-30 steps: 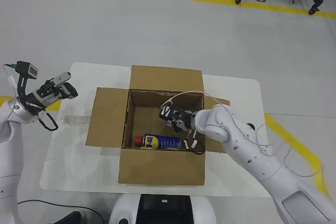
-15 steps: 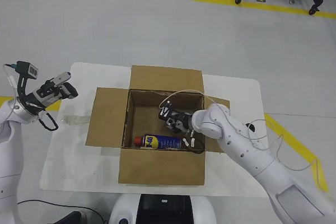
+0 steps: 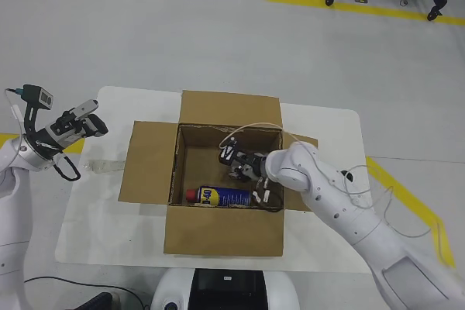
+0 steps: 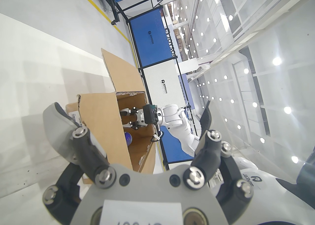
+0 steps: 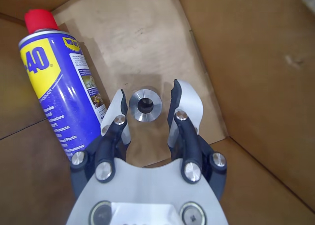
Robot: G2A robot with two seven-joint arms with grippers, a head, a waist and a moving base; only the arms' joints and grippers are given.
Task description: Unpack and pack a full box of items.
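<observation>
Box open, can inside.
Right gripper, spread open, straddles a metal ring; left gripper gapes open outside.

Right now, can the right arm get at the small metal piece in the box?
Probably yes. The right gripper is open inside the box, the metal piece between its fingers with nothing over it. The spray can lies close alongside.
</observation>
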